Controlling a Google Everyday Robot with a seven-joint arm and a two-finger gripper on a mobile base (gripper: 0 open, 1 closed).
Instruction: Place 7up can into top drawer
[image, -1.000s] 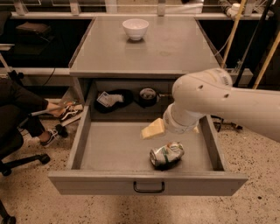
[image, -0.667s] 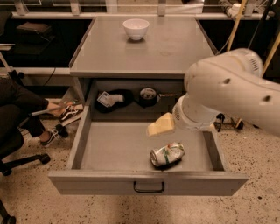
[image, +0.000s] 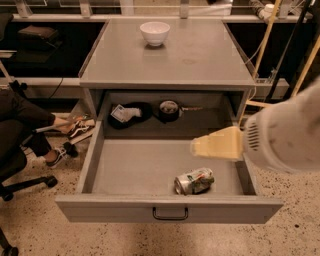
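Observation:
The 7up can (image: 194, 181), silvery and dented with green and red markings, lies on its side on the floor of the open top drawer (image: 130, 172), near the front right. The drawer is pulled far out; its flat grey front carries a small black bar handle (image: 170, 215). My gripper (image: 216, 144) shows as a pale yellow tip at the end of the large white arm coming in from the right. It hangs above the drawer's right side, up and slightly right of the can, and is not touching it.
A white ceramic bowl (image: 154, 32) stands on the grey cabinet top (image: 200, 60). Dark objects (image: 127, 114) and a round black item (image: 169, 110) lie at the drawer's back. A seated person's leg and shoe (image: 60, 155) and a chair base are at the left. Poles stand at the right.
My arm has drawn back to the right and toward the camera, away from the can. The can has moved slightly toward the front right of the drawer.

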